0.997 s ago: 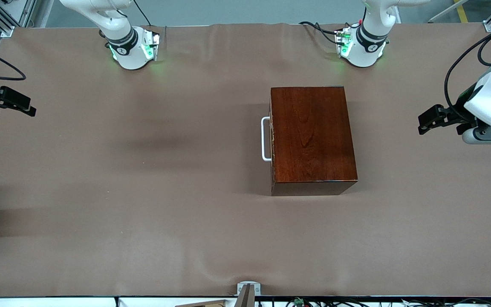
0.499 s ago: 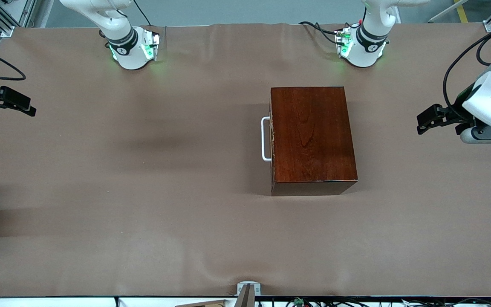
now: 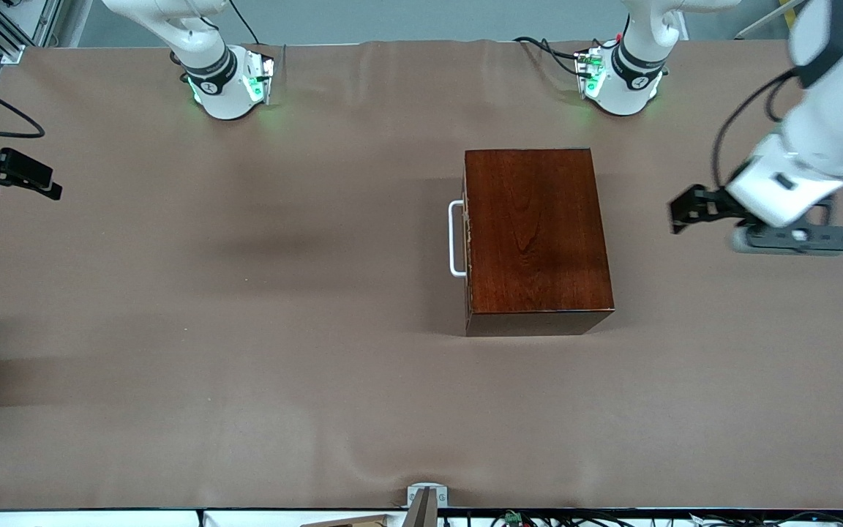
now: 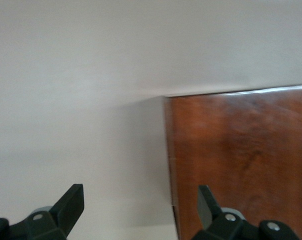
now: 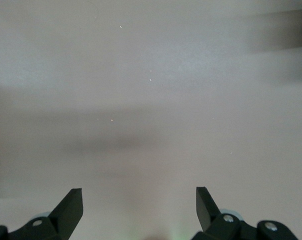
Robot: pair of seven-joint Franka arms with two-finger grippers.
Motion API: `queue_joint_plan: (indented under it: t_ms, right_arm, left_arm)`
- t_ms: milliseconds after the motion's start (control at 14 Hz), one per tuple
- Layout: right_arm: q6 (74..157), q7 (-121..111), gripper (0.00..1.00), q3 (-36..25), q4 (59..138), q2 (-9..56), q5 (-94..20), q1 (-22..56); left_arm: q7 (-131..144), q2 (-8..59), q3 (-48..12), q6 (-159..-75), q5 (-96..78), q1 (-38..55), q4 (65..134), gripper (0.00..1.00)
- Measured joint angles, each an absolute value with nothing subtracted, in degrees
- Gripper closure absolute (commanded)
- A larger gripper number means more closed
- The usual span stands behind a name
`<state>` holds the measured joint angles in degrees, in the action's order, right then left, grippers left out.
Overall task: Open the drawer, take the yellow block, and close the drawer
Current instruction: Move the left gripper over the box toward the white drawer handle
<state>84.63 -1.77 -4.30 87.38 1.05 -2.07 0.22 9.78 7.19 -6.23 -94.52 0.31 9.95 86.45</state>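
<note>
Our right end effector (image 3: 47, 187) waits over the counter (image 3: 246, 329) at the right arm's end, fingers spread, w/ nothing in them. The drawer (image 3: 467, 234) sits shut in the wooden box (image 3: 535, 234), white handle (image 3: 454, 238) facing it. Our left end effector (image 3: 681, 210) is over bare counter just beside the box, released. Yellow block not visible.

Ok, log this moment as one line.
drawer: shut | block: not visible | left gripper: open, over table beside box | right gripper: open, waiting at its table end
</note>
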Motion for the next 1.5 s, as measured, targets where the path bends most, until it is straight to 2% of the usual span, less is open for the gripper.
queue_joint_plan:
  t_ms: [356,855,1496]
  right_arm:
    - [84.63,-1.77,0.0,-4.29,87.38,1.05,-2.07,0.21]
    - [84.63,-1.77,0.0,-4.27,87.38,1.05,-2.07,0.21]
    - [84.63,-1.77,0.0,-4.27,87.37,1.05,-2.07,0.21]
  left_arm:
    - [26.09,10.25,-7.1,-94.52,0.31,24.75,83.25,0.0]
    - [48.01,24.09,-6.17,-94.81,2.43,43.88,73.41,0.0]
    - [51.66,36.93,-5.87,-96.03,11.63,50.33,70.78,0.0]
